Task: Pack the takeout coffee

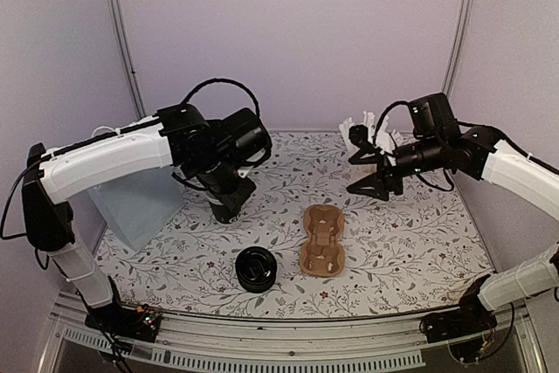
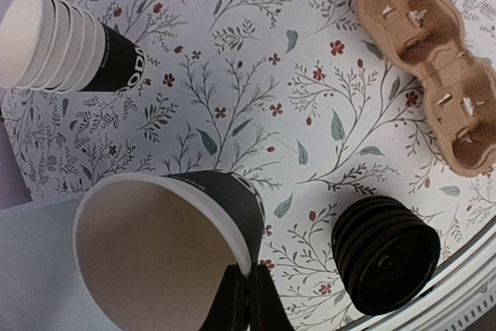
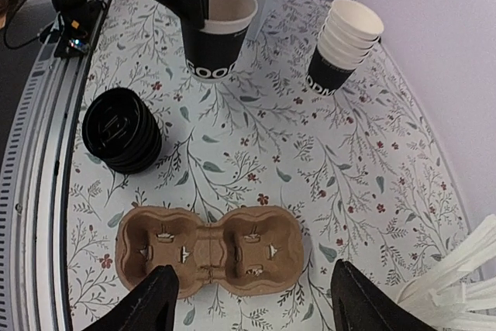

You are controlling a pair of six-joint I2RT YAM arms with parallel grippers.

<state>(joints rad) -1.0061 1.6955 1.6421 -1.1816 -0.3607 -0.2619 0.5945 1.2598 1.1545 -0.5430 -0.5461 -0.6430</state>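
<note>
While my left pincer point(image 2: 246, 288) is clamped on the wall of the takeout cup point(image 2: 163, 246), one finger inside the whitish rim and one outside, the cup stands upright and lidless over the flowered worktop point(image 2: 232, 114). It is near the nested stack of cups point(image 3: 345, 44) and well apart from the brown cardboard carrier point(image 3: 209, 252). I judge the step in hand to be setting this cup down on the worktop. A grip on one side of a thin paper wall is a weak hold, so I would move slowly and keep the cup vertical (a tilt could let it swing about the pinch). I would then lower it straight down until the base rests on the worktop, and only after that let go. My right pincer point(image 3: 256, 273) hangs above the carrier with its fingers apart, holding nothing. It could press the carrier's edge so the light tray does not slide. The stack of black lids point(image 3: 122, 129) sits beside the carrier, within reach for capping afterwards.
</note>
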